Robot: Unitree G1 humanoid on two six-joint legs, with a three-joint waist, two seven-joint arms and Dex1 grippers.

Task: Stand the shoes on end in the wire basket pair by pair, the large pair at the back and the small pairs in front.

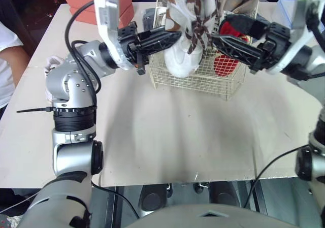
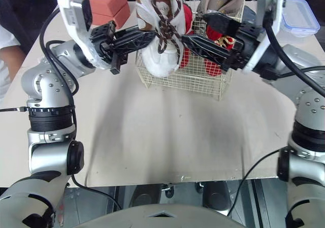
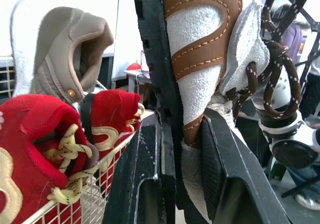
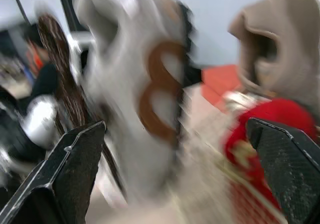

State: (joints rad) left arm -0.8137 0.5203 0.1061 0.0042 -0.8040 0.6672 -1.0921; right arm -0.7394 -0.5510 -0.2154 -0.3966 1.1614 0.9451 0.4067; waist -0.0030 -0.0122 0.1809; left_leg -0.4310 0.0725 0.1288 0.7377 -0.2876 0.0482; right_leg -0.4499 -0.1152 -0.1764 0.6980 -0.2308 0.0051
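The near half of the worktop (image 1: 167, 136) is bare. Past it, toward the far edge, stands the wire basket (image 1: 203, 80), and both arms meet at its front left corner.

The left gripper (image 3: 180, 129) is clamped on the white shoe (image 1: 182, 55) with brown trim and laces, one finger on the black sole and the other on the upper. The shoe stands toe down, and its toe shows in front of the mesh, so it is still outside the basket. The right gripper (image 4: 175, 129) hovers just beside the laces with its fingers spread wide, gripping nothing.

Behind the white shoe, the red shoes (image 3: 30, 134) stand in the basket, and the tan shoe (image 3: 70, 49) rises at the back.

The step in hand looks like seating this shoe upright in the front row. To do it well:
- Bring it over the basket, then lower it straight down until the toe rests on the basket floor, sole against the front wire.
- Use the empty right gripper to steady the upper from the lace side before the left lets go, since a tall shoe on its toe may topple.
- Watch the loose laces; they could snag a finger or the rim.

Beyond the basket, a red box (image 1: 86, 2) lies at the far left corner.
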